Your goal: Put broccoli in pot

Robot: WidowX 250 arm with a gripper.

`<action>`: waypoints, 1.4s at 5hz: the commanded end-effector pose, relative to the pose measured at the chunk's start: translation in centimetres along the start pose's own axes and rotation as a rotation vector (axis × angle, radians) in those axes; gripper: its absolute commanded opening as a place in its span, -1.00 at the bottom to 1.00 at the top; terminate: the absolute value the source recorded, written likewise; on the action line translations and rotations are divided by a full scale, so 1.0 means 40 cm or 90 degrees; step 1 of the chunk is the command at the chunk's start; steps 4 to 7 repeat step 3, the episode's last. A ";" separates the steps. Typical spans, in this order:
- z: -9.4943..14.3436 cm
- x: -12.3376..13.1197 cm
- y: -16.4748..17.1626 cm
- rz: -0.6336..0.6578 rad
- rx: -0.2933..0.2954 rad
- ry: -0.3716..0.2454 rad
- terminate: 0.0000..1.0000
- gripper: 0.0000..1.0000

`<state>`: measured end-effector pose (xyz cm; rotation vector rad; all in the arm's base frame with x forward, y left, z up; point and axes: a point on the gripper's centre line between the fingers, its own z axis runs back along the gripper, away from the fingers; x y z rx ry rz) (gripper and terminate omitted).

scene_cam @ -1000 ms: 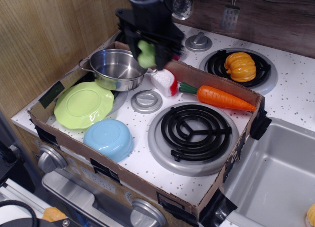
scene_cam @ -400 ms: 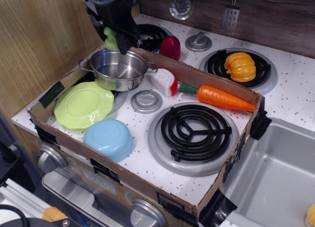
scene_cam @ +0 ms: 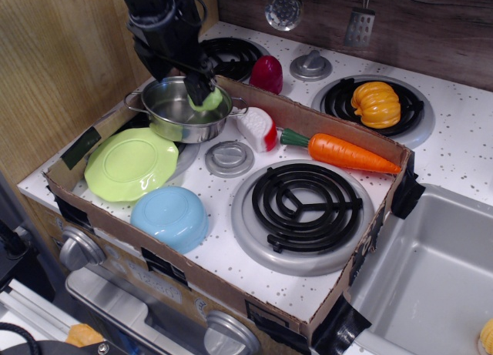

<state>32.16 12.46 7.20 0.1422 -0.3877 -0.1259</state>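
Green broccoli (scene_cam: 207,102), half hidden behind the open hand, is inside the pot (scene_cam: 166,111).

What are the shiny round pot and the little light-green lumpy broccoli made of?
The shiny round pot looks like polished stainless steel: mirror-bright, reflective walls. The little light-green lumpy broccoli, at the black gripper, seems moulded plastic: uniform colour, smooth dull sheen, though mostly hidden.

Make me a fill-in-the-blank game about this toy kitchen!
1. The black robot claw has released the light-green toy broccoli into the shiny steel ____.
2. The orange plastic carrot has a ____ top.
3. The upside-down plastic bowl is light ____.
4. The lime-green plate sits beside the ____ bowl.

Answers: pot, green, blue, blue
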 end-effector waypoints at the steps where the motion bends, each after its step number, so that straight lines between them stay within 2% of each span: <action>1: 0.032 0.045 -0.031 -0.015 -0.031 0.009 -1.00 1.00; 2: 0.032 0.045 -0.031 -0.015 -0.031 0.009 -1.00 1.00; 3: 0.032 0.045 -0.031 -0.015 -0.031 0.009 1.00 1.00; 7: 0.032 0.045 -0.031 -0.015 -0.031 0.009 1.00 1.00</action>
